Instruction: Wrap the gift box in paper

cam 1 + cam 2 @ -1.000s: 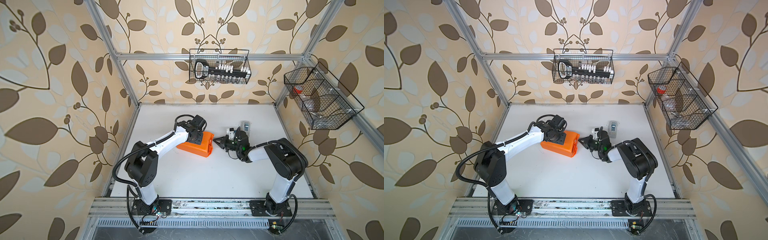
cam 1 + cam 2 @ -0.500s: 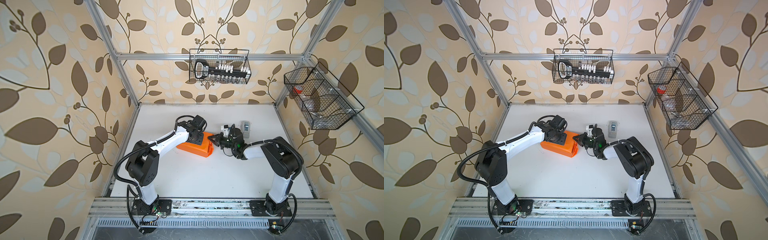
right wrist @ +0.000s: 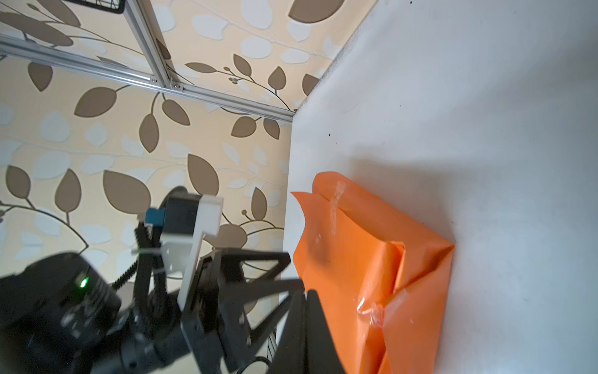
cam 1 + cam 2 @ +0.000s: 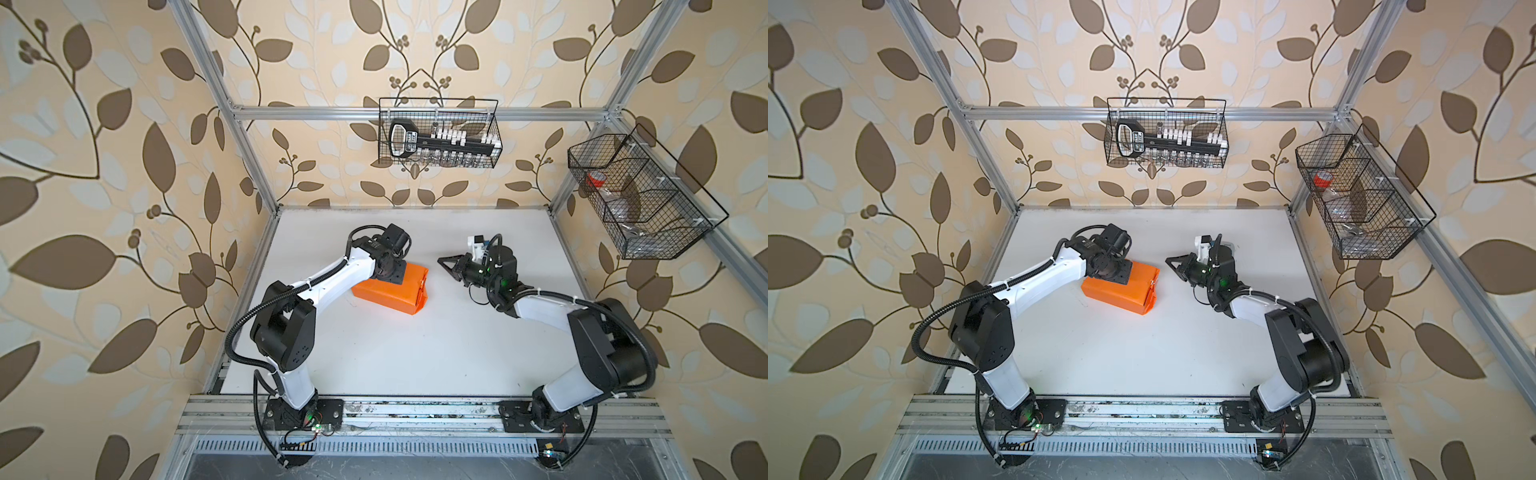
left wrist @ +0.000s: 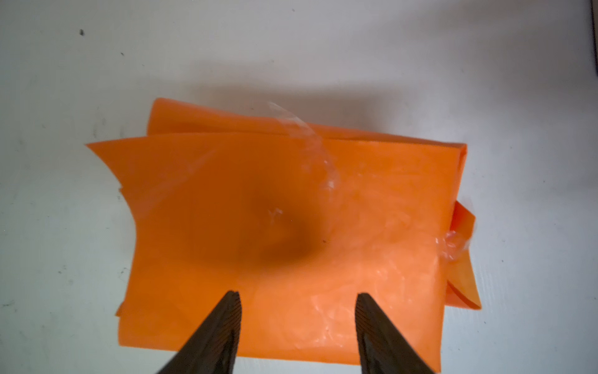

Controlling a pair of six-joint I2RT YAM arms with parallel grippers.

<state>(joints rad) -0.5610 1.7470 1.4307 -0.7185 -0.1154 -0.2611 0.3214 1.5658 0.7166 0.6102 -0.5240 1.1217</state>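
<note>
The orange paper (image 4: 388,289) (image 4: 1121,291) lies folded into a parcel left of the table's middle. The gift box is hidden, with only paper showing. My left gripper (image 5: 297,296) hangs open directly over the parcel's top (image 5: 291,210), with nothing between its fingers. Clear tape (image 5: 307,132) crosses the top seam, and a crumpled piece (image 3: 369,311) sticks to the folded end flap. My right gripper (image 4: 441,260) (image 4: 1169,260) is shut and empty. It points at the parcel's right end (image 3: 404,275) from a short gap away.
A wire basket (image 4: 438,133) with a black tool hangs on the back wall. Another wire basket (image 4: 640,199) is fixed to the right wall. Aluminium frame posts stand at the table's corners, and a rail (image 4: 415,409) runs along the front edge.
My right gripper, still shut, moved in to the parcel's right end and then drew back to the right. The left gripper stayed over the parcel and opened slightly.
</note>
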